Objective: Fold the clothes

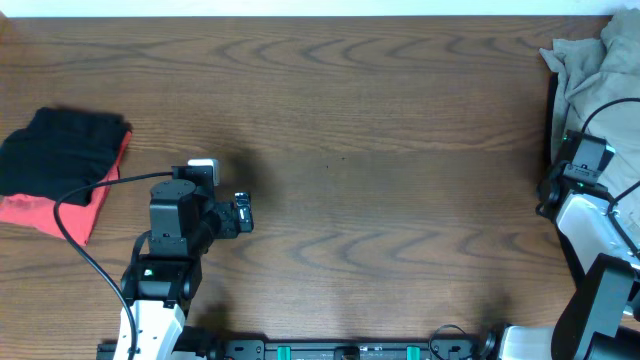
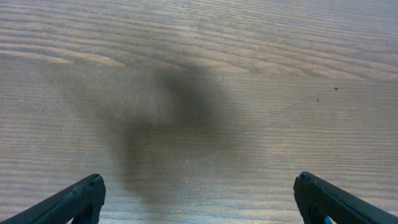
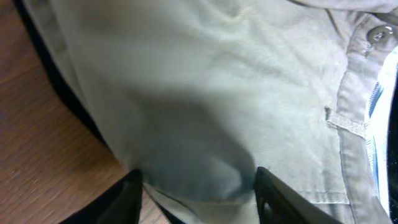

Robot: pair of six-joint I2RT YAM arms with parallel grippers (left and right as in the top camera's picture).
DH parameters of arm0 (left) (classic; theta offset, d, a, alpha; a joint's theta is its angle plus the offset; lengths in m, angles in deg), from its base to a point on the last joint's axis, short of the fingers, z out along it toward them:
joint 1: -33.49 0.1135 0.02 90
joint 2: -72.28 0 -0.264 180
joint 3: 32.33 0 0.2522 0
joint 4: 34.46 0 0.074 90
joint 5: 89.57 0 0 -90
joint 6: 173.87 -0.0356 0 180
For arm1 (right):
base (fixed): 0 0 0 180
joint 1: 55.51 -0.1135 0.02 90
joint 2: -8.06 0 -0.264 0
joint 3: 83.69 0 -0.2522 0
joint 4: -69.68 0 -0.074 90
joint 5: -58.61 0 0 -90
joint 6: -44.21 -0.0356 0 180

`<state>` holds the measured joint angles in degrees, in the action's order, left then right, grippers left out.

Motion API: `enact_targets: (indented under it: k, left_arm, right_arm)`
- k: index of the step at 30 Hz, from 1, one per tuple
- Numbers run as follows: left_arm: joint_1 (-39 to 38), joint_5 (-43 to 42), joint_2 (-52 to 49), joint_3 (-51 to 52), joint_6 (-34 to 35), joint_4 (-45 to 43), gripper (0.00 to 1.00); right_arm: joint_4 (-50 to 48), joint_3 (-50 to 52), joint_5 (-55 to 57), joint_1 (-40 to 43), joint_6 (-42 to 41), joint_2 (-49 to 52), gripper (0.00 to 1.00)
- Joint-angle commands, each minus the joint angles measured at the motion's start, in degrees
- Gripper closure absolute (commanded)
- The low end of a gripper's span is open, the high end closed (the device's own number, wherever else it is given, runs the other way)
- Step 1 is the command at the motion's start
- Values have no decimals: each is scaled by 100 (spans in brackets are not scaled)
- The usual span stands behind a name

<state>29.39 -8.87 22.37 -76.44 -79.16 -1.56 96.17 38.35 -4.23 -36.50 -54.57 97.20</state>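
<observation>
The light khaki-grey shorts [image 1: 592,62] lie crumpled at the table's far right edge. In the right wrist view the shorts [image 3: 205,74] fill the frame, with the waistband button at the top right and a strip of pale blue lining at the right edge. My right gripper [image 1: 580,158] is over the shorts. Its jaws [image 3: 196,177] are open, with a fold of the fabric lying between the fingers. My left gripper [image 1: 240,216] is at the left of the table, far from the shorts. Its jaws [image 2: 199,183] are open and empty above bare wood.
A folded black garment [image 1: 60,150] lies on a folded red one [image 1: 45,212] at the table's left edge. A dark strip [image 1: 552,110] shows along the left side of the shorts. The wooden table [image 1: 380,150] spans the middle.
</observation>
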Motion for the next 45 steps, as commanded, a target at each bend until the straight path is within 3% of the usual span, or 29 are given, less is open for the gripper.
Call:
enact_targets:
  k: [1, 4, 8, 11, 14, 16, 17, 23, 32, 37, 41, 45]
  left_arm:
    - [-11, -74, -24, -111, 52, 9, 2]
    - [-11, -76, -24, -111, 52, 9, 2]
    - [-11, -74, -24, -111, 52, 9, 2]
    - [-11, -74, -24, -111, 52, 9, 2]
    - [-11, -74, -24, -111, 52, 4, 2]
    - [-11, -74, -24, -111, 52, -17, 2]
    - [-11, -74, -24, -111, 52, -33, 3]
    - [-11, -70, -24, -111, 52, -57, 2]
    - [-11, -72, -24, -111, 52, -125, 2]
    - [-11, -72, -24, -111, 52, -144, 2]
    - [-11, -74, -26, -111, 52, -149, 2]
    - [-11, -81, -26, -111, 55, -229, 2]
  right_arm:
    - [-46, -87, 79, 61, -107, 20, 48]
    - [-109, -83, -46, 66, -105, 114, 49]
    - [-151, -83, -42, 66, -105, 350, 43]
    - [-166, -83, -44, 66, -105, 492, 46]
    - [-199, -83, -42, 66, -103, 516, 72]
    - [-243, -94, -42, 63, -103, 472, 94]
    - [-249, -109, -48, 63, -105, 417, 99]
    - [-2, -479, -833, 42, -103, -378, 99]
    - [1285, -946, -5702, -562, -105, -1753, 99]
    - [2118, -922, -6039, -1661, -192, -1794, 99]
    - [1895, -898, -6037, -2658, -299, -1681, 98]
    - [1038, -898, -5700, -3440, -299, -1576, 81]
